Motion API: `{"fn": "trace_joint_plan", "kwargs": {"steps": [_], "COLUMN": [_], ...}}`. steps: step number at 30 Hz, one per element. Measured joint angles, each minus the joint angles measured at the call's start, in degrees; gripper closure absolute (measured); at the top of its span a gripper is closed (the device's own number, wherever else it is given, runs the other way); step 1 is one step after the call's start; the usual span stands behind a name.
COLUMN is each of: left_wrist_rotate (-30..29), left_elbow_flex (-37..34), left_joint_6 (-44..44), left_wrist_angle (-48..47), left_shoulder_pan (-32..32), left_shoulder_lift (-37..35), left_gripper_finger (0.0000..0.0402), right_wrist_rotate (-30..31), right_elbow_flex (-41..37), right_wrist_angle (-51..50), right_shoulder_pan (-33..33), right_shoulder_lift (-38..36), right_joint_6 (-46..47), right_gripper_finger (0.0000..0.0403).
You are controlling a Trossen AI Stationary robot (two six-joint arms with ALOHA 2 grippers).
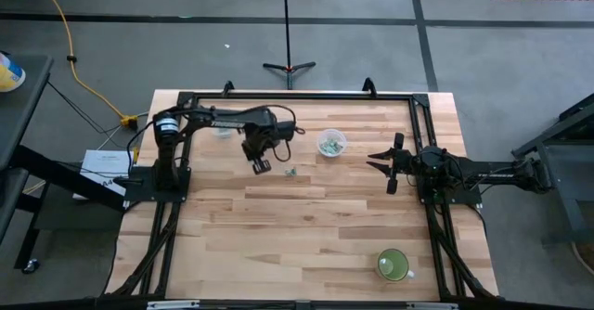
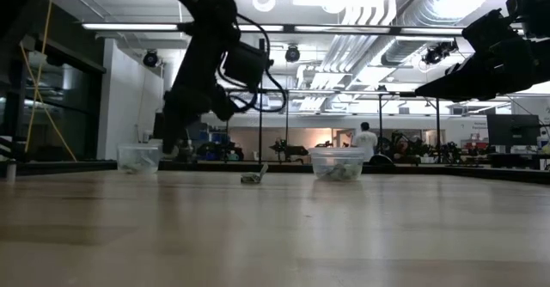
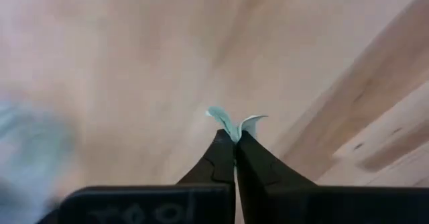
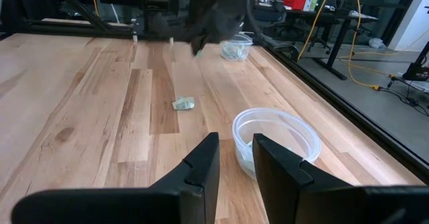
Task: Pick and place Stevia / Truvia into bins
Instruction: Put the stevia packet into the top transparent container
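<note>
My left gripper (image 1: pixel 259 165) hangs above the table between the two clear cups and is shut on a pale green-and-white sweetener packet (image 3: pixel 234 124). One loose packet (image 1: pixel 290 172) lies flat on the wood just to its right, also seen as the packet (image 4: pixel 182 104) in the right wrist view. A clear cup (image 1: pixel 331 143) with packets inside stands further right. A second clear cup (image 2: pixel 137 156) stands near the far edge, partly under the left arm. My right gripper (image 4: pixel 234 162) is open, waiting to the right of the filled cup (image 4: pixel 276 137). My left gripper pinches the packet between its two fingertips (image 3: pixel 224 150). Only the packet's crumpled end (image 3: pixel 221 117) sticks out past the fingertips, splayed into two flaps. The packet is lifted clear of the table.
A green mug (image 1: pixel 393 265) stands near the table's near right corner. A black frame (image 1: pixel 297 96) runs along the far edge and both sides. The middle and near parts of the wooden top are bare except for the mug.
</note>
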Motion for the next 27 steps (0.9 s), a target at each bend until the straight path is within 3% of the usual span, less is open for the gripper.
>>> {"fn": "trace_joint_plan", "kwargs": {"steps": [7,11,18,27], "left_wrist_rotate": [-12.9,-16.8,-17.5,-14.9], "left_elbow_flex": [6.0,6.3,6.1,6.0], "left_joint_6": [-3.9,-6.3,-6.2,-3.1], "left_wrist_angle": [-13.2,-16.1,-13.8,-11.6], "left_shoulder_pan": [5.0,9.6,17.1,19.4], "left_shoulder_lift": [-0.1,-0.1,-0.1,-0.1], "left_gripper_finger": [0.0355,0.0364,0.0367,0.0313], "right_wrist_rotate": [0.0,0.0,0.0,0.0], "right_elbow_flex": [0.0,0.0,0.0,0.0], "right_wrist_angle": [0.0,0.0,0.0,0.0], "right_shoulder_pan": [0.0,0.0,0.0,0.0], "right_shoulder_lift": [0.0,0.0,0.0,0.0], "right_joint_6": [0.0,0.0,0.0,0.0], "right_gripper_finger": [0.0320,0.0320,0.0320,0.0320]}}
